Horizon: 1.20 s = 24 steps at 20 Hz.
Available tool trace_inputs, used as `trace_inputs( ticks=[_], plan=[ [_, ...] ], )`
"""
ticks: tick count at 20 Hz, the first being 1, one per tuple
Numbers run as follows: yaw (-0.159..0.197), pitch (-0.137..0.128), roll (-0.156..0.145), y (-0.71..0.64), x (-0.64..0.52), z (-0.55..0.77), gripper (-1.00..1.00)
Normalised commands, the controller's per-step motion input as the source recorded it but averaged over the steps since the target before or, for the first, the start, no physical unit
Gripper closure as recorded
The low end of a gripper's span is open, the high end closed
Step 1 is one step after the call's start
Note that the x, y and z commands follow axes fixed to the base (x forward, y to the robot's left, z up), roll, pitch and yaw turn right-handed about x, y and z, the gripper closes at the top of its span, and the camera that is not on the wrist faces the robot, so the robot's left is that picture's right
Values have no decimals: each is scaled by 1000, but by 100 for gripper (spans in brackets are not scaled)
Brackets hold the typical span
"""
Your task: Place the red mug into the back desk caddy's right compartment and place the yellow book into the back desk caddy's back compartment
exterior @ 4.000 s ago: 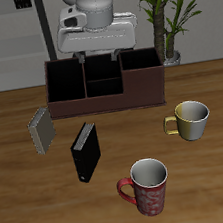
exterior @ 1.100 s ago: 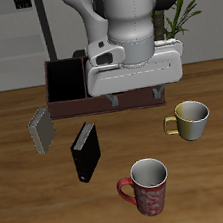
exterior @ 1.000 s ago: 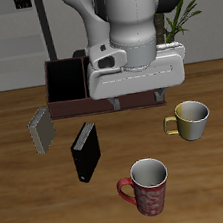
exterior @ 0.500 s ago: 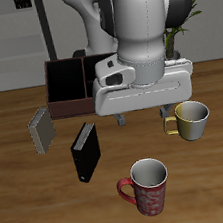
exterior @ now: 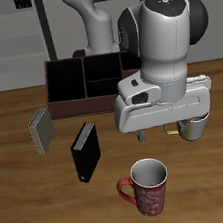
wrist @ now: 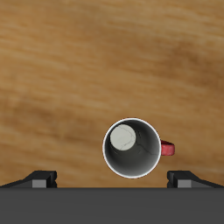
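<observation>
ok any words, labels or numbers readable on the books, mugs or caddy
None readable anywhere.
Small grey-tan book: plain cover.
Larger black book: plain cover.
Red speckled mug: pattern only, no letters.
Dark brown-maroon caddy: no label.

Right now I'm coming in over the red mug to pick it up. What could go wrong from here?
1. The gripper is not centred on the red mug: in the wrist view the mug sits off toward one finger, so a straight descent may strike the rim.
2. The arm hides most of the cream mug close by; a sideways correction could bump it.
3. The mug's handle sticks out sideways, so a grasp could twist it.
</observation>
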Motion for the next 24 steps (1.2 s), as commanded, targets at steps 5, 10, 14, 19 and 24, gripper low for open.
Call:
trace_inputs(
  ticks=[5, 10, 14, 19, 24],
  plan=[
    [26, 18, 18, 168, 5, -245, -100],
    [41, 20, -19, -53, 73, -299, -100],
    [13, 35, -28, -92, 2, -309, -100],
    [22, 51, -39, -6, -38, -299, -100],
    [42, 25, 0, 99, -28, -165, -100]
  ],
)
